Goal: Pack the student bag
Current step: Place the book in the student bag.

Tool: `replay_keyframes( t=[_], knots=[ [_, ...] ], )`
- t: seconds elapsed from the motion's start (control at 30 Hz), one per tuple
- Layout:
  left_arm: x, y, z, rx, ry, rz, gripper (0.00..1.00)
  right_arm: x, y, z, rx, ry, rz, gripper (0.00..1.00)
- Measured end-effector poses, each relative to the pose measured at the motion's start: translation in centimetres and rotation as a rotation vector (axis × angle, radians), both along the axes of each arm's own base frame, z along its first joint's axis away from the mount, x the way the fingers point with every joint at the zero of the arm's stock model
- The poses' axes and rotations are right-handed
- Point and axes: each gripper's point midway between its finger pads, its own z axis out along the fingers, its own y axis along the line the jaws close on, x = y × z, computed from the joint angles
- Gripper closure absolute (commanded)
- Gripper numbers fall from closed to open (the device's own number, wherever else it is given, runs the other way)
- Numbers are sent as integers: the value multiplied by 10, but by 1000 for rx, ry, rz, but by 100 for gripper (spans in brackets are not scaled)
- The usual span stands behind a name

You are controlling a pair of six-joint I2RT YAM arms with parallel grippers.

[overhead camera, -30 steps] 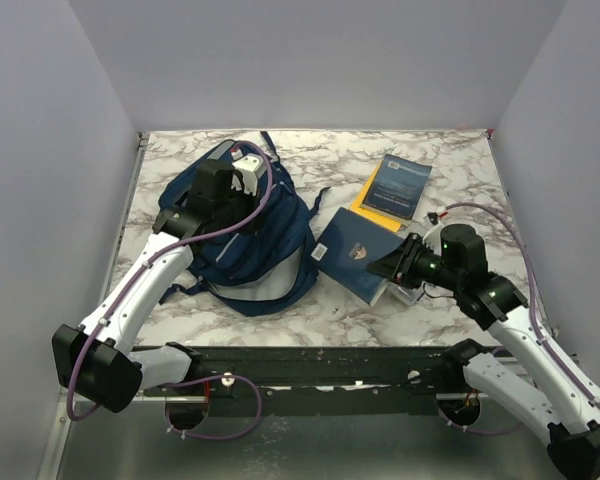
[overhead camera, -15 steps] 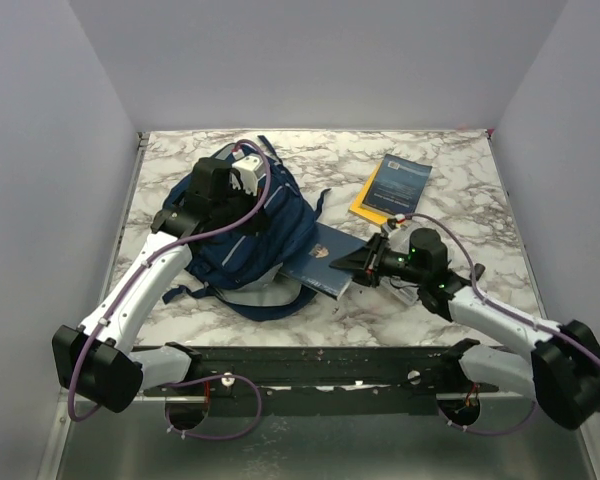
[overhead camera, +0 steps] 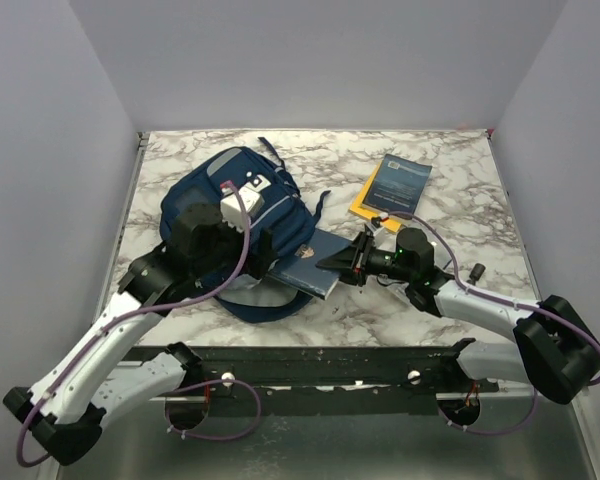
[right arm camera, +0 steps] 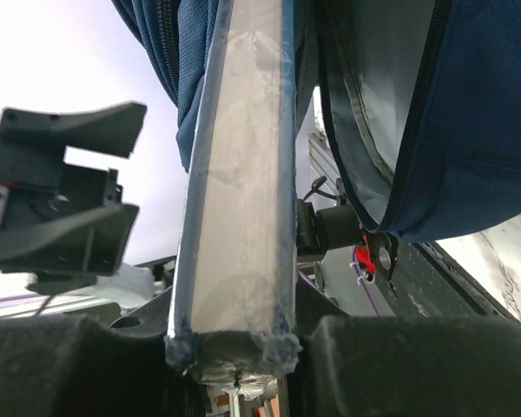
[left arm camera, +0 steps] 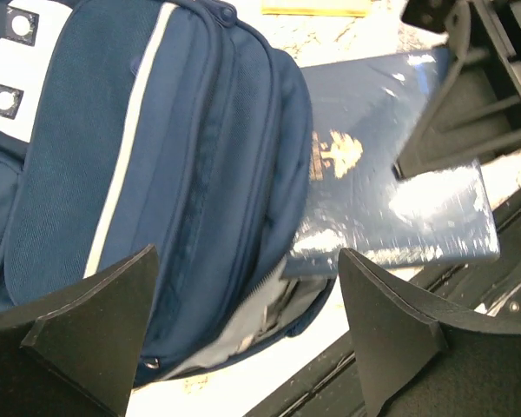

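Grippers number two, each with a pair of black fingers. The left gripper (left arm camera: pixel 239 347) hangs just above the near side of the student bag (overhead camera: pixel 230 190), its wedge-shaped fingers (left arm camera: pixel 87 330) spread wide and clasping nothing. To the right of the bag, the right gripper (overhead camera: pixel 348 262) is clamped on the near end of a navy book (left arm camera: pixel 391 174), whose pale page edge runs away from the wrist camera towards the bag. One bag only: a soft, rounded backpack of navy woven fabric with a pale grey stripe along a front panel, white buckle clips at one side, and a zip standing open on a light grey lining. It lies on the left-centre of the one table (overhead camera: pixel 460 290), a white top with grey marble veining. Books number three. The held one is flat and rectangular, glossy as if wrapped in clear film, with a gold emblem on its cover; its far end touches the bag's right side and passes under the fabric at the open zip. A second book (overhead camera: pixel 392 187), dark blue, lies flat on a third, yellow one, beyond and right of the bag, well apart from it.
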Motion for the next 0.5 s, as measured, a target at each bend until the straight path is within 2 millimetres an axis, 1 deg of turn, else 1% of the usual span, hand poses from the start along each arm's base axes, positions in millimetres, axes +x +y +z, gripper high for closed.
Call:
replay_keyframes(
  t=[0.07, 0.13, 0.17, 0.23, 0.3, 0.33, 0.37, 0.4, 0.47, 0.5],
  knots=[
    [-14, 8, 2, -12, -36, -9, 15, 1, 1, 3, 4, -4, 0, 100],
    [-21, 9, -1, 0, -54, -23, 20, 1, 1, 5, 9, -9, 0, 100],
    [-21, 8, -6, 14, -48, -28, 24, 1, 1, 6, 11, -10, 0, 100],
    [-21, 5, -25, 61, -9, -37, 32, 1, 1, 7, 12, -12, -1, 100],
    [-19, 1, -42, 102, 34, -46, 43, 0, 0, 9, 15, -16, -1, 100],
    [-18, -1, -48, 119, 51, -49, 51, 0, 0, 9, 15, -18, -1, 100],
    [-16, -2, -54, 133, 65, -47, 63, 0, 0, 9, 12, -20, -2, 100],
    [-15, -2, -56, 139, 69, -44, 78, 0, -1, 8, 9, -15, -4, 100],
    [-13, 0, -57, 155, 64, -34, 100, 0, -1, 8, 7, -12, -4, 100],
    [-12, 2, -56, 162, 58, -27, 100, 0, -1, 8, 8, -13, -4, 100]
  ],
)
